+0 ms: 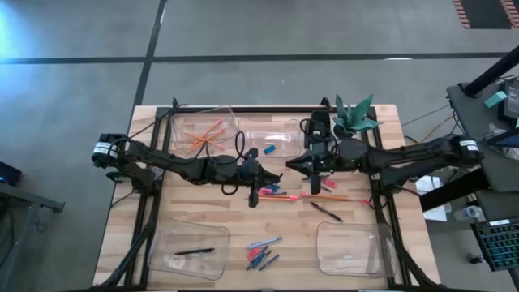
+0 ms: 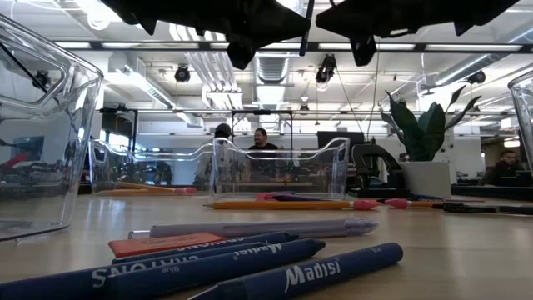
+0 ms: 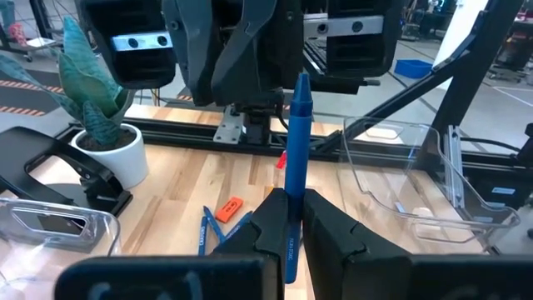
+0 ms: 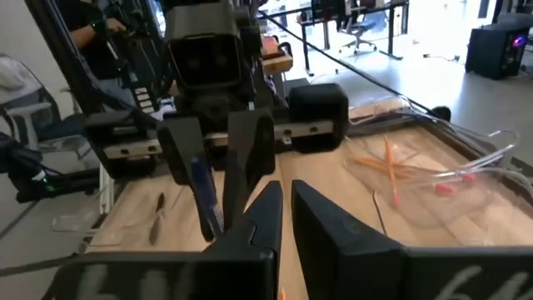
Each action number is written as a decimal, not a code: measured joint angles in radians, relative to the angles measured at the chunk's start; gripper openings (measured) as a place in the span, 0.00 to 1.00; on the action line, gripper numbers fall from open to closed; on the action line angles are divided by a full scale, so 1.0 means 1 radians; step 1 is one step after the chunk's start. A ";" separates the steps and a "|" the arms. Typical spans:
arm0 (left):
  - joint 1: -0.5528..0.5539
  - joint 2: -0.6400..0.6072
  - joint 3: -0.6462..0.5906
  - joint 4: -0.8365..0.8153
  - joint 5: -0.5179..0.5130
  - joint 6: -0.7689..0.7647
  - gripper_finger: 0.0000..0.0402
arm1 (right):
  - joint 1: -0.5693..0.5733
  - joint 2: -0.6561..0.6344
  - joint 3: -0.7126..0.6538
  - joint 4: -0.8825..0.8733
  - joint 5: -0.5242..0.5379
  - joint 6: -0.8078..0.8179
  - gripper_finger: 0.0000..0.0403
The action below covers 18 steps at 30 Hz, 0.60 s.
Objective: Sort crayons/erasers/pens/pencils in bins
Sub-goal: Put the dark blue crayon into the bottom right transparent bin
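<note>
The pale wooden worktop sits mid-frame on grey floor; four bins stand on the wood. The left end effector pinches a blue crayon. The right end effector is narrow, empty.

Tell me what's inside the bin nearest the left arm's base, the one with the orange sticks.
That bin holds several pencils, orange with pink ends, lying crossed. The left arm covers the bin's near edge, so anything under it is hidden.

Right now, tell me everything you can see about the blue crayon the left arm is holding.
The blue crayon is a short, stubby stick with a tapered tip and faint lettering near its lower end. It stands nearly upright, tip up, pinched at its lower part between the left gripper's dark fingers, lifted off the wooden table near its middle. Nothing else touches it. The right gripper faces it closely, shut and empty.
</note>
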 joint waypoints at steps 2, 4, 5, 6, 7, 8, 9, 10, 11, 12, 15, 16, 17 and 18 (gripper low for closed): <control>-0.001 0.000 0.000 -0.003 0.000 0.000 0.03 | 0.000 0.013 0.006 -0.010 0.000 0.000 0.09; -0.001 0.000 0.000 -0.008 0.000 0.000 0.03 | 0.000 0.024 0.016 -0.007 0.000 0.000 0.12; -0.001 0.000 0.000 -0.008 0.000 0.000 0.03 | 0.000 0.026 0.019 -0.008 0.000 0.000 0.15; -0.001 0.000 0.000 -0.008 0.000 -0.001 0.03 | 0.000 0.027 0.025 -0.018 0.000 0.000 0.17; -0.001 0.000 0.000 -0.008 0.000 -0.001 0.03 | 0.000 0.032 0.034 -0.031 0.000 0.000 0.20; -0.001 0.000 0.000 -0.008 0.000 -0.001 0.03 | 0.000 0.036 0.042 -0.046 0.000 0.000 0.23; -0.001 0.000 0.000 -0.008 0.000 -0.001 0.03 | 0.000 0.039 0.049 -0.066 0.000 0.000 0.27; -0.001 0.000 0.000 -0.008 0.000 -0.001 0.03 | 0.000 0.043 0.055 -0.077 0.000 0.000 0.30; -0.001 0.000 0.000 -0.007 0.000 -0.001 0.03 | 0.000 0.047 0.063 -0.086 0.000 -0.002 0.33; -0.001 0.000 0.000 -0.003 0.000 -0.002 0.03 | 0.002 0.051 0.071 -0.094 -0.006 -0.007 0.36; -0.001 0.000 0.000 0.007 -0.008 -0.012 0.03 | 0.003 0.059 0.083 -0.113 -0.041 -0.030 0.42; -0.001 0.000 0.000 0.006 -0.014 -0.022 0.03 | 0.003 0.060 0.083 -0.115 -0.044 -0.033 0.43; -0.001 0.000 0.000 0.003 -0.016 -0.024 0.03 | 0.003 0.060 0.084 -0.119 -0.044 -0.038 0.44; -0.001 0.000 0.000 0.001 -0.020 -0.025 0.03 | 0.002 0.055 0.085 -0.126 -0.044 -0.044 0.45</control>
